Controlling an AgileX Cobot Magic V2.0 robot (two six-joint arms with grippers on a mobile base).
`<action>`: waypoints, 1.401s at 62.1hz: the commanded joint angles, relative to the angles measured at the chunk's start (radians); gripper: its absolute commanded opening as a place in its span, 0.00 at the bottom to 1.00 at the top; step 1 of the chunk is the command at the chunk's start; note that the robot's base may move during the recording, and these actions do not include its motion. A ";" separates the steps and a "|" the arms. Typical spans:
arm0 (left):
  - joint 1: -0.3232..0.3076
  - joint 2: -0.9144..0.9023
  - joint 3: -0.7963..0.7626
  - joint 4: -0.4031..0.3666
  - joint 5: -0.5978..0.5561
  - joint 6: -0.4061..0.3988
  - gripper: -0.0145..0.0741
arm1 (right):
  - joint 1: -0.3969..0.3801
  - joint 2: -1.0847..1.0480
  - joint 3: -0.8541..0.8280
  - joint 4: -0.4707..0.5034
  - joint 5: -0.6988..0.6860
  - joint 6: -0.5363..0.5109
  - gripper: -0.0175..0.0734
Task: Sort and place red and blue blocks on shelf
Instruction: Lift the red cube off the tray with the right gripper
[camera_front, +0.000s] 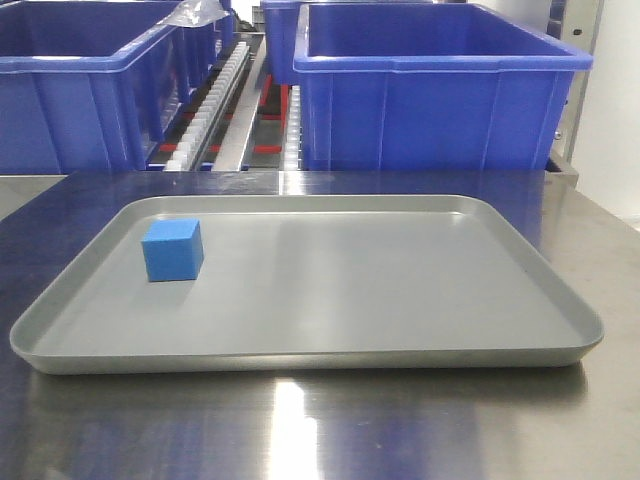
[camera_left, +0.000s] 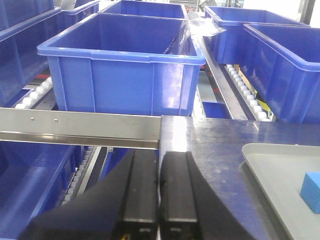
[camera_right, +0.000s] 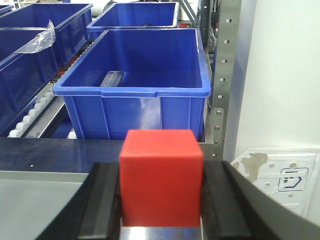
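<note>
Nearest me, the steel tabletop (camera_front: 300, 430) carried a shallow grey tray (camera_front: 300, 345) with rounded corners. The blue block (camera_front: 172, 250) sat flat inside the tray, in its left part toward the far rim, touching nothing else. Off the tray's left side, the left jaws were pressed together with nothing between them, above the tabletop's edge. Toward the tray's right side, the right jaws were clamped on the red block (camera_right: 161, 175), one finger against each side face. Beyond the tray's far rim, large blue bins (camera_front: 430, 100) stood on the shelf (camera_front: 215, 100), with its white roller rails running between them. The bin straight beyond the red block held a small dark item I couldn't make out.
</note>
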 joint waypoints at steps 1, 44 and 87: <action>0.000 -0.018 0.028 -0.007 -0.087 -0.001 0.30 | -0.006 0.007 -0.027 0.000 -0.087 -0.010 0.59; 0.000 -0.018 0.017 0.000 -0.089 -0.001 0.30 | -0.006 0.007 -0.027 0.000 -0.087 -0.010 0.59; 0.000 0.456 -0.380 -0.007 -0.089 -0.001 0.30 | -0.006 0.007 -0.027 0.000 -0.087 -0.010 0.59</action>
